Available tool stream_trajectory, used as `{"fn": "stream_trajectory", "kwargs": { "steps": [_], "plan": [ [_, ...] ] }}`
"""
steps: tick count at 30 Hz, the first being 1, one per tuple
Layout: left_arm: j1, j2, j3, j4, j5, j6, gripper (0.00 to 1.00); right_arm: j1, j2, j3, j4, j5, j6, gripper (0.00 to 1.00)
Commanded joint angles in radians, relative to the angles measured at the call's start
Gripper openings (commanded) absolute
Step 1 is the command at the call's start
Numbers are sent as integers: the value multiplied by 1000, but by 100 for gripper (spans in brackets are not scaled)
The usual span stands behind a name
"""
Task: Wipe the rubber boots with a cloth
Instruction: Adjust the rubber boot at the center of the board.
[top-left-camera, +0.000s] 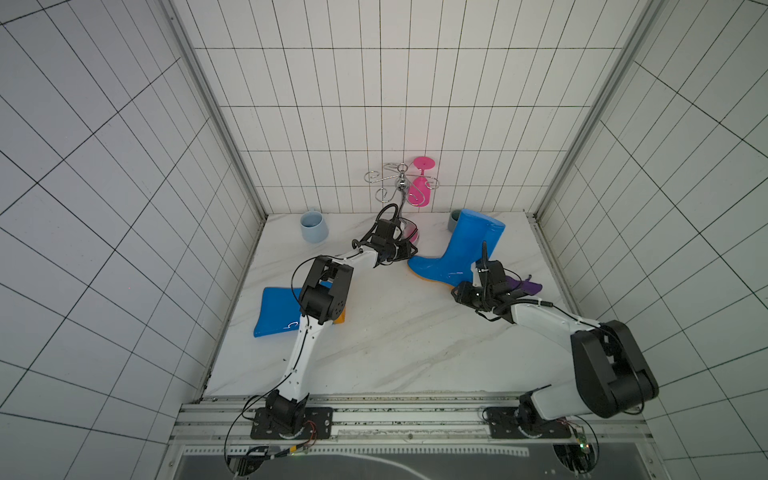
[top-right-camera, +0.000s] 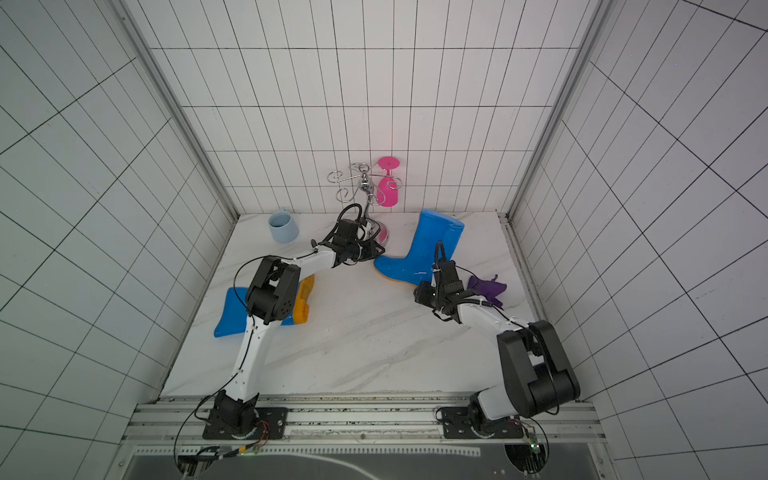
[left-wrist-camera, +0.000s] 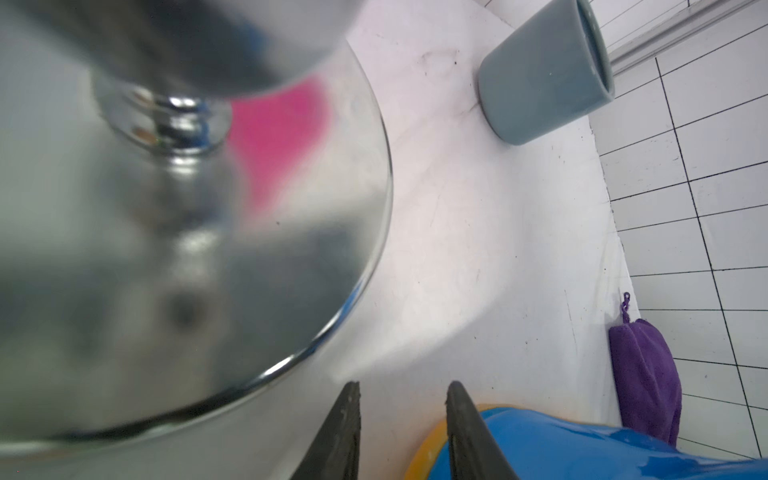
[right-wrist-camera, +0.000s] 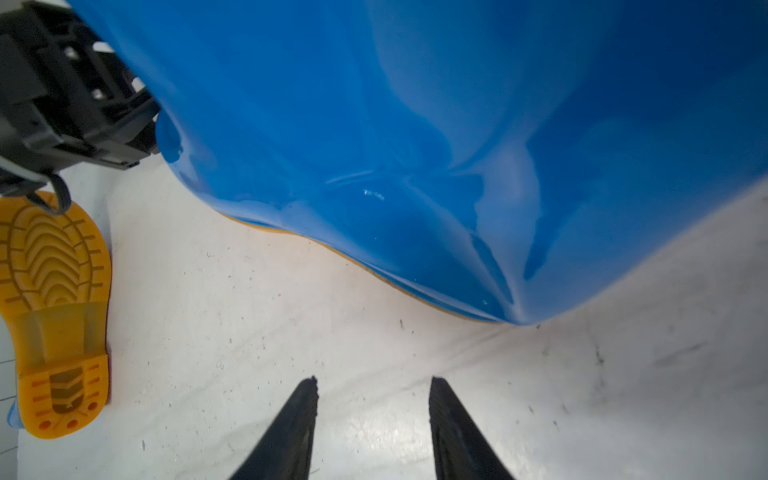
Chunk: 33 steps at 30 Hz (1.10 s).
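One rubber boot (top-left-camera: 457, 249) stands upright at the back right, glossy blue with an orange sole. The other boot (top-left-camera: 276, 316) lies on its side at the left, partly under my left arm; its sole (right-wrist-camera: 54, 311) faces the right wrist view. The purple cloth (top-left-camera: 525, 284) lies bunched on the table by the right wall, behind my right wrist, untouched. My left gripper (top-left-camera: 412, 251) is open and empty at the standing boot's toe (left-wrist-camera: 582, 449). My right gripper (top-left-camera: 456, 291) is open and empty just above the table, next to that boot's heel side (right-wrist-camera: 415, 124).
A chrome glass stand (top-left-camera: 401, 187) with a pink glass (top-left-camera: 419, 187) stands at the back; its round base (left-wrist-camera: 208, 249) is close beside my left gripper. A pale blue mug (top-left-camera: 313, 226) sits back left, a grey cup (left-wrist-camera: 540, 75) behind the standing boot. Tiled walls enclose three sides.
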Motion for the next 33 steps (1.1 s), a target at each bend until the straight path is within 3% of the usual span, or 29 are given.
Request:
{"fn": "stream_trajectory", "kwargs": {
  "steps": [1,11,19,27,33],
  "plan": [
    [-14,30,21,-14,10,25,34,-14,53,-54,85,-85,61,46],
    [-60,-32,-102,43,16,4,34,-62,47,-103,131,-55,72,46],
    [-82,-77,-220,88,33,-15,34,-151,160,-82,229,-92,61,45],
    [-118,-91,-263,145,64,-56,34,-240,328,87,271,-141,40,45],
    [-162,-48,-216,162,71,-79,34,-311,429,214,252,-185,6,46]
  ]
}}
